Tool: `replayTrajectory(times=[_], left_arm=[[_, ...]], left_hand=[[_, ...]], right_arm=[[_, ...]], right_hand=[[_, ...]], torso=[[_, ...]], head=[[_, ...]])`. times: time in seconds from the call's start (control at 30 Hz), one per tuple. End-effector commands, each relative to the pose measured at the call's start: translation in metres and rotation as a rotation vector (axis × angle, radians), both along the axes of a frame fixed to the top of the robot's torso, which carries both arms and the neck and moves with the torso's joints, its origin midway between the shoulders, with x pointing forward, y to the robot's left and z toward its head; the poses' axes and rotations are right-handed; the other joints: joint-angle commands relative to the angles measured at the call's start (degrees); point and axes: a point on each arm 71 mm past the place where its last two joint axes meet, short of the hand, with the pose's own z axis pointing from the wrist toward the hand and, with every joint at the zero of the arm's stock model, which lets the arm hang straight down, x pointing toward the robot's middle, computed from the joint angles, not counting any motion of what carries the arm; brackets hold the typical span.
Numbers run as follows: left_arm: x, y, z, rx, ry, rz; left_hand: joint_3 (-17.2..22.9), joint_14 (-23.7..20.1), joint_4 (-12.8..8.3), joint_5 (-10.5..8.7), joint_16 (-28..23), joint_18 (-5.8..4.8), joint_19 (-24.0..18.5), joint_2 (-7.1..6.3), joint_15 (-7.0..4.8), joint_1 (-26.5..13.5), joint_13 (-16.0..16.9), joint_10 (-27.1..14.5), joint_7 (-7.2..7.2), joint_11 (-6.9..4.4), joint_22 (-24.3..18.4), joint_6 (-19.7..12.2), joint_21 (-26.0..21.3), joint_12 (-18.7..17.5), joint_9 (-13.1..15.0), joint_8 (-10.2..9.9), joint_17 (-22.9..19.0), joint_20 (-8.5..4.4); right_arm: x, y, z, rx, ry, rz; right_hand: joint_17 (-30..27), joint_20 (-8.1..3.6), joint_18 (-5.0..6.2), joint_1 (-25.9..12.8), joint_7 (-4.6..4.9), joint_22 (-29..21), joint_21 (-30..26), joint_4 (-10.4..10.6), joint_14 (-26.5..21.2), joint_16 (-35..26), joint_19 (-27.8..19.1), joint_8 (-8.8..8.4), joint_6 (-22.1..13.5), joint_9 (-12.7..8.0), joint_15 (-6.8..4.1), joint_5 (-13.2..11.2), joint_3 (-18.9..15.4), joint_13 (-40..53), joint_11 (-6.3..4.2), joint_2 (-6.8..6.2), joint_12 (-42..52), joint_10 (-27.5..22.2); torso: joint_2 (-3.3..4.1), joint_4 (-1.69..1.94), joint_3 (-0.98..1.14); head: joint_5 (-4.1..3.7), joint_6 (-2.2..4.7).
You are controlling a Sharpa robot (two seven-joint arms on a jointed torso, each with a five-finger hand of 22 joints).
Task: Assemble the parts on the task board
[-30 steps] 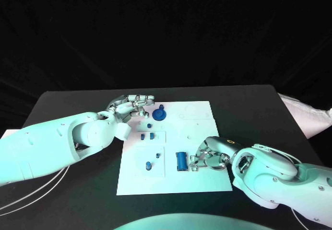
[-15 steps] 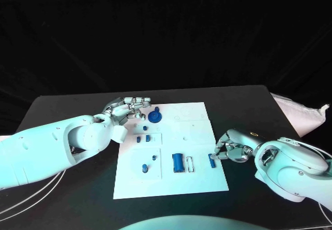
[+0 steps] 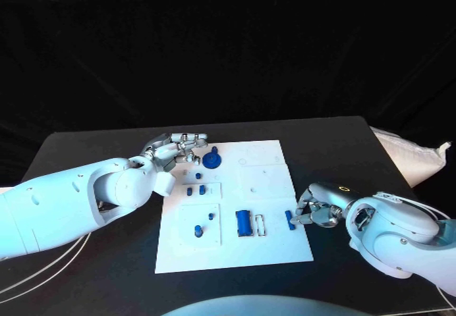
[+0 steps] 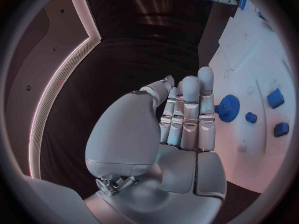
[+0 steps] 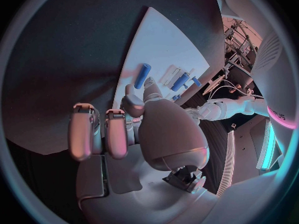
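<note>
Standing at the table's edge, I see the right hand [image 3: 316, 212] hovering at the right margin of the task board [image 3: 266, 253], empty, its fingers loosely apart and curled a little. Just beside its fingertips, on the board side, lies a small blue peg [image 3: 290, 219], its long axis running away from the robot toward the far edge of the board. In the right wrist view the same peg [image 5: 142, 75] lies flat on the white plate just beyond the fingertips, not touching them. This hand is plainly the nearer one; a reach toward the board's middle would meet the peg side-on, so I judge that the fingers would need to straddle it across its short width. Farther in lies a larger blue cylinder [image 3: 246, 223], parallel to the peg. The left hand [image 3: 176, 149] rests at the board's far left corner, holding nothing, fingers together and fairly straight, close beside a blue gear [image 3: 213, 158].
</note>
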Motion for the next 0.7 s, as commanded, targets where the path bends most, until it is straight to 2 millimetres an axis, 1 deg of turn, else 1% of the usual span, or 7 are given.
replayTrajectory(times=[0.03, 0.2, 0.37, 0.53, 0.6, 0.7], left_arm=[[0.000, -0.002, 0.001, -0.015, -0.003, -0.017], [0.000, -0.002, 0.001, -0.015, -0.003, -0.017], [-0.001, -0.001, 0.001, -0.014, -0.003, -0.016], [-0.001, -0.001, 0.001, -0.014, -0.002, -0.017], [-0.001, -0.001, 0.001, -0.014, -0.002, -0.017], [-0.001, -0.001, 0.001, -0.014, -0.001, -0.017]], left_hand=[[-0.4, -0.5, 0.0, 0.12, 0.0, 0.62, 0.2, 0.14, -0.02, -0.3, -0.1, -0.5, 0.04, 0.01, -0.1, -0.3, -0.2, 0.1, 0.0, 0.3, -0.1, 0.14], [-0.4, -0.5, 0.0, 0.12, 0.0, 0.62, 0.2, 0.14, -0.02, -0.3, -0.1, -0.5, 0.04, 0.01, -0.1, -0.3, -0.2, 0.1, 0.0, 0.3, -0.1, 0.14], [-0.4, -0.5, 0.0, 0.12, 0.0, 0.62, 0.2, 0.14, -0.02, -0.3, -0.1, -0.5, 0.04, 0.01, -0.1, -0.3, -0.2, 0.1, 0.0, 0.3, -0.1, 0.14], [-0.4, -0.5, 0.0, 0.12, 0.0, 0.62, 0.2, 0.14, -0.02, -0.3, -0.1, -0.5, 0.04, 0.01, -0.1, -0.3, -0.2, 0.1, 0.0, 0.3, -0.1, 0.14], [-0.4, -0.5, 0.0, 0.12, 0.0, 0.62, 0.2, 0.14, -0.02, -0.3, -0.1, -0.5, 0.04, 0.01, -0.1, -0.3, -0.2, 0.1, 0.0, 0.3, -0.1, 0.14], [-0.4, -0.5, 0.0, 0.12, 0.0, 0.62, 0.2, 0.14, -0.02, -0.3, -0.1, -0.5, 0.04, 0.01, -0.1, -0.3, -0.2, 0.1, 0.0, 0.3, -0.1, 0.14]], right_arm=[[-0.001, 0.004, -0.003, -0.053, 0.003, 0.027], [-0.001, 0.010, -0.006, -0.058, -0.002, 0.041], [0.000, 0.016, -0.009, -0.081, -0.015, 0.066], [0.000, 0.024, -0.012, -0.166, -0.052, 0.128], [0.000, 0.026, -0.014, -0.201, -0.059, 0.150], [0.000, 0.028, -0.017, -0.250, -0.057, 0.177]], right_hand=[[1.0, 0.27, -0.27, -0.8, -0.11, 0.0, -0.1, 0.3, 3.5, -0.3, -0.1, -0.32, 0.4, -0.1, 0.43, 0.3, 0.0, -0.1, -0.14, -0.15, -0.2, -0.1], [1.0, 0.27, -0.27, -0.8, -0.11, -0.1, -0.1, 0.4, 3.5, -0.3, -0.1, -0.36, 0.5, -0.1, 0.43, 0.4, -0.1, -0.1, -0.14, -0.13, -0.3, -0.1], [1.0, 0.28, -0.27, -0.9, -0.12, -0.1, -0.1, 0.5, 3.5, -0.3, -0.1, -0.39, 0.5, -0.1, 0.43, 0.4, -0.1, -0.1, -0.15, -0.08, -0.2, -0.1], [0.8, 0.27, -0.24, -0.6, -0.19, -0.2, -0.2, 0.5, 3.5, -0.4, -0.2, -0.48, 0.7, -0.1, 0.41, 0.2, -0.1, -0.3, -0.19, -0.14, -0.6, -0.2], [0.7, 0.25, -0.21, 0.0, -0.25, -0.3, -0.3, 0.3, 3.5, -0.4, -0.3, -0.57, 0.8, -0.1, 0.36, 0.0, 0.1, -0.4, -0.26, -0.13, -0.8, -0.3], [0.5, 0.20, -0.19, 1.0, -0.32, -0.4, -0.4, -0.1, 3.4, -0.5, -0.3, -0.74, 1.0, -0.1, 0.29, -0.3, 0.6, -0.5, -0.33, 0.08, -1.1, -0.5]], torso=[[0.02, -0.03, -0.03], [0.01, -0.05, 0.02], [0.02, -0.03, -0.04], [-0.02, 0.01, 0.00], [0.00, 0.08, 0.00], [-0.03, 0.09, 0.01]], head=[[0.18, -0.10], [0.28, -0.19], [0.28, -0.24], [0.33, -0.34], [0.33, -0.32], [0.37, -0.30]])
